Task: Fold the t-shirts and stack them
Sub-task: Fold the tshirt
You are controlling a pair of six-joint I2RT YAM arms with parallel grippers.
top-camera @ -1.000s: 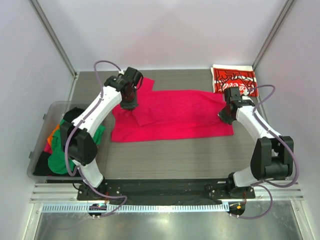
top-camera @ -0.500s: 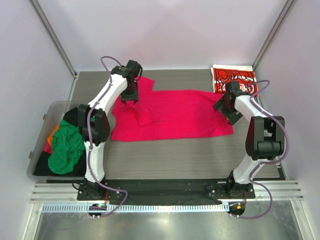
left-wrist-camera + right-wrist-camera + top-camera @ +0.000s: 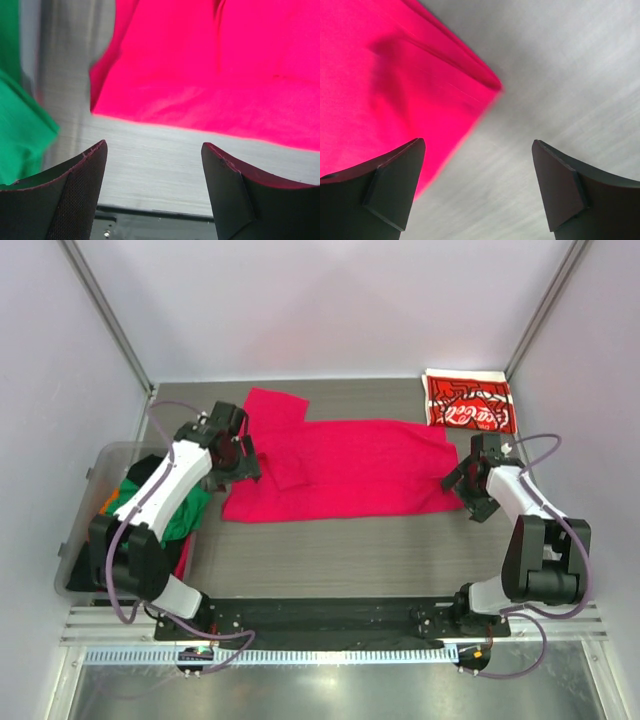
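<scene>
Done: Coca-Cola tee (image 3: 468, 402) folded, 1 o'clock | Underway: crimson tee (image 3: 350, 470) spread across bench (image 3: 350, 550) | Waiting: green tee (image 3: 195, 512) and more, 9 o'clock | left hand (image 3: 154, 150), right hand (image 3: 477, 145) released, empty

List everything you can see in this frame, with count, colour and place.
pink t-shirt: 1, crimson-pink, spread mid-table
red printed t-shirt: 1, red with white print, folded at far right corner
loose clothes: several, green and black showing, in the bin
bin: 1, clear plastic, left edge
table: 1, grey
left end effector: 1, black, open, above the pink t-shirt's near-left corner
right end effector: 1, black, open, above its near-right corner
</scene>
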